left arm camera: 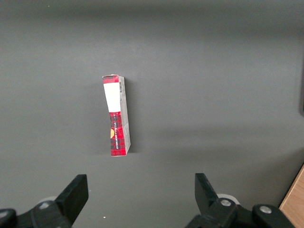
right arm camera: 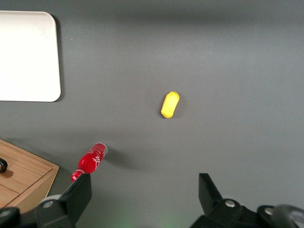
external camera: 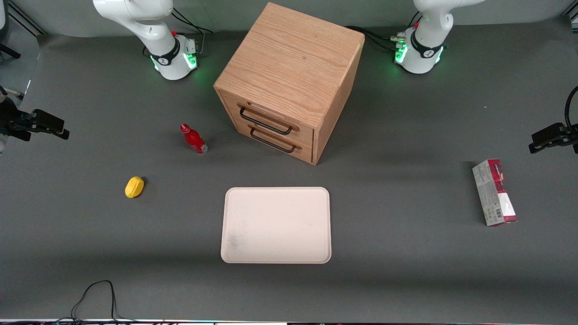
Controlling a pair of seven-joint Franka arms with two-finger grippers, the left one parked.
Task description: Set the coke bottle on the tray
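Observation:
The coke bottle (external camera: 193, 139), small and red with a red cap and clear base, stands on the grey table beside the wooden drawer cabinet, toward the working arm's end. It also shows in the right wrist view (right arm camera: 90, 161), close by one finger (right arm camera: 81, 186). The pale beige tray (external camera: 276, 225) lies flat and bare in front of the cabinet, nearer the front camera; a corner of it shows in the right wrist view (right arm camera: 28, 57). My right gripper (right arm camera: 144, 184) hangs high above the table, open and empty, well apart from the bottle; in the front view it shows at the working arm's end (external camera: 54, 128).
A wooden drawer cabinet (external camera: 289, 76) with two black handles stands at mid-table, its corner in the right wrist view (right arm camera: 23, 180). A yellow lemon-like lump (external camera: 134, 187) (right arm camera: 170, 104) lies nearer the front camera than the bottle. A red-and-grey carton (external camera: 494, 192) (left arm camera: 116, 116) lies toward the parked arm's end.

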